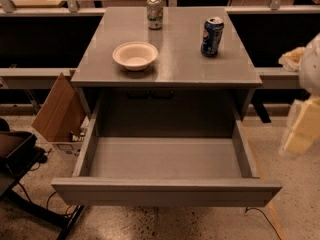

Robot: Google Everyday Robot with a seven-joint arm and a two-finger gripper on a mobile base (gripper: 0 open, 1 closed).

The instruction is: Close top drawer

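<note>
The top drawer [165, 191] of the grey metal cabinet [170, 69] is pulled far out toward me. It looks empty, and its plain flat front faces me at the bottom of the view. My gripper [301, 130] shows as a blurred pale yellow shape at the right edge. It sits beside the drawer's right side wall, apart from it, with part of the white arm [312, 64] above it.
On the cabinet top stand a white bowl [135, 55], a green-and-white can [155, 12] and a blue can [212, 36]. An open cardboard box [57, 111] leans on the floor at the left. A dark stand [20, 159] and cables lie at the lower left.
</note>
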